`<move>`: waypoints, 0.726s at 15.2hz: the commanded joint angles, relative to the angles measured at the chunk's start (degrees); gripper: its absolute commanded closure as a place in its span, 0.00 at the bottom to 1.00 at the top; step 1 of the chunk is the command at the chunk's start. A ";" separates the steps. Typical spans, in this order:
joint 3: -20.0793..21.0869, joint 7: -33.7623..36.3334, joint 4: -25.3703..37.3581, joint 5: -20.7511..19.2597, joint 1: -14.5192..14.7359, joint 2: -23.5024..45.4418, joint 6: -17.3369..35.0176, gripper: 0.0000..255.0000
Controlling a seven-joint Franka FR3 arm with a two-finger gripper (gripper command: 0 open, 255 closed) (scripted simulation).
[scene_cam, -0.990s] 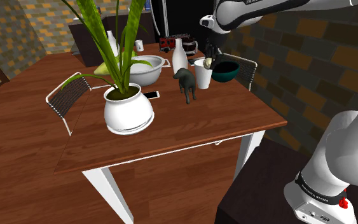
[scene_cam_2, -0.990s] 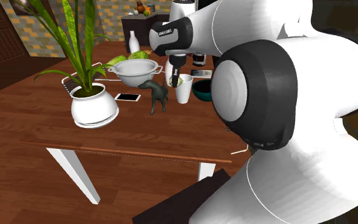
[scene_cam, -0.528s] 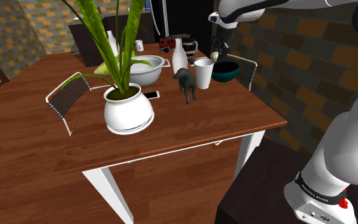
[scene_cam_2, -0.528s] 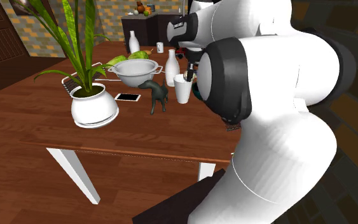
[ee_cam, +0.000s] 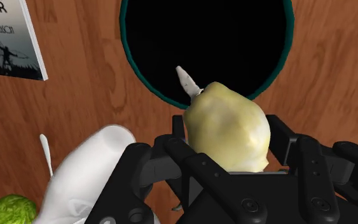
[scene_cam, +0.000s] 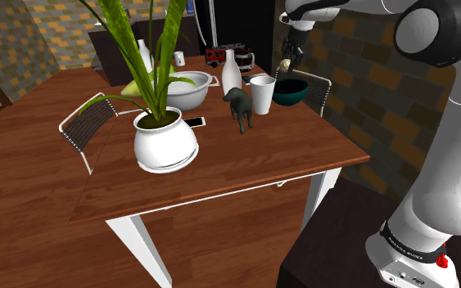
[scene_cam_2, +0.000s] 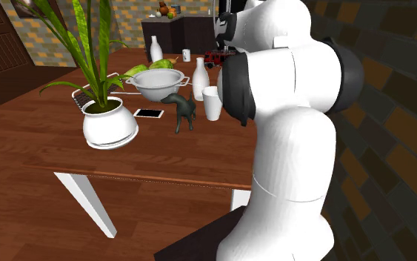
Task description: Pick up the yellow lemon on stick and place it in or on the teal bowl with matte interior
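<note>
In the wrist view the pale yellow lemon (ee_cam: 228, 127) sits clasped between the black fingers of my gripper (ee_cam: 227, 143), its white stick (ee_cam: 187, 78) pointing out over the bowl. The teal bowl (ee_cam: 135, 63) lies just below, its interior dark. From the shoulder view, the gripper (scene_cam: 288, 57) hangs shut on the lemon (scene_cam: 285, 65) a little above the teal bowl (scene_cam: 290, 90), near the table's far right corner. The arm hides the bowl in the second exterior view.
A white cup (scene_cam: 262, 94), a dark dog figurine (scene_cam: 238, 108) and a white vase (scene_cam: 231, 72) stand just left of the bowl. Further left are a white colander (scene_cam: 186, 90), a phone (scene_cam: 194, 122) and a potted plant (scene_cam: 165, 139). A book (ee_cam: 9, 38) lies near the bowl.
The gripper has carried the lemon up from beside the white cup and toward the shoulder view's right, ending above the teal bowl. The arm has swung along with it.
</note>
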 commanded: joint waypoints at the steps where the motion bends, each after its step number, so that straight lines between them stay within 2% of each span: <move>1: -0.63 -2.81 4.60 2.53 -2.22 3.78 -1.61 1.00; 3: -0.95 -5.23 10.05 4.99 -4.89 7.86 -3.78 1.00; 11: -0.56 -6.24 3.48 5.31 -4.33 7.53 2.42 1.00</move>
